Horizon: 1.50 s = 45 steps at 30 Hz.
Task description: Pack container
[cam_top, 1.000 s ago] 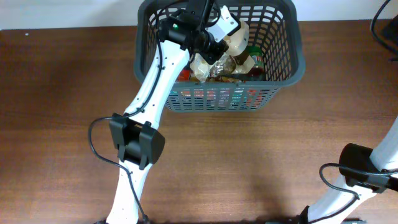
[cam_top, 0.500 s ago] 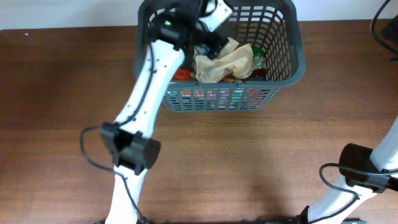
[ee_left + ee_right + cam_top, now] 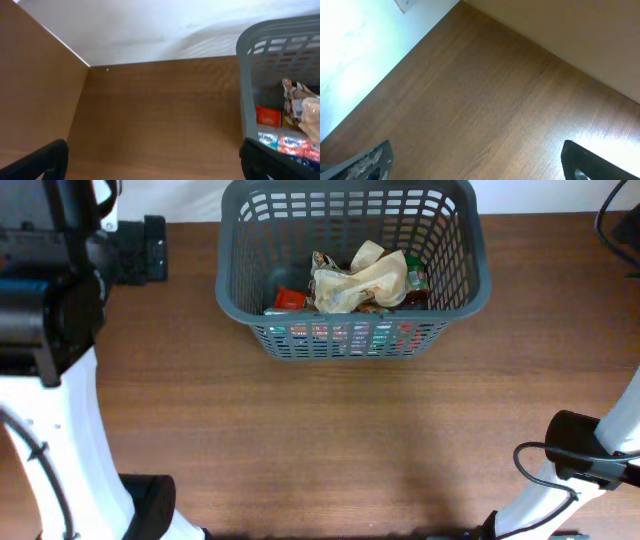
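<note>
Left gripper (image 3: 153,160) and right gripper (image 3: 476,160) both gape empty, fingers cropped at the edges. The container (image 3: 350,340) holds jumbled packets (image 3: 355,278), hard to identify.

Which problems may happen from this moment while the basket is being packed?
1. The crumpled bag lies loose on top in the basket; another thing dropped on it may slide off or stick out.
2. The open left gripper hangs high up and well left of the basket; a careless move back down might bump the basket.

The dark grey lattice-sided container (image 3: 352,340) stands upright at the table's far edge, near the middle, holding crumpled packets and small groceries.
</note>
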### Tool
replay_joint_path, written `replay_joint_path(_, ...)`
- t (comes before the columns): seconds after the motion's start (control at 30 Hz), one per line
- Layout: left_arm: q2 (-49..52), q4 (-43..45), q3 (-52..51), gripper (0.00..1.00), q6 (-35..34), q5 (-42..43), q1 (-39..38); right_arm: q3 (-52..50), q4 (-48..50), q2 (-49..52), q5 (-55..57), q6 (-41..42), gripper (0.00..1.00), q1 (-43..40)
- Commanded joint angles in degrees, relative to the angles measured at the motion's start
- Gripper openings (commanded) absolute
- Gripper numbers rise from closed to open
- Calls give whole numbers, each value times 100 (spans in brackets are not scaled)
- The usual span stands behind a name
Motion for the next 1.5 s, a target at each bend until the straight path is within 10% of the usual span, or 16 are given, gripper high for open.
replay_joint_path(0.0, -247, -170, -35, 99, -136, -57, 7, 7, 17, -17, 7, 72, 99, 11)
replay_joint_path(0.53, -299, -647, -37, 99, -114, -103, 7, 7, 17, -17, 9, 72, 99, 11)
replay_joint_path(0.93, -1344, 579, -282, 99, -114, 723, 7, 7, 17, -17, 9, 72, 99, 11)
replay_joint_path(1.47, -5821, 4124, -6994, 99, -404, 1134, 581, 7, 17, -17, 9, 72, 99, 11)
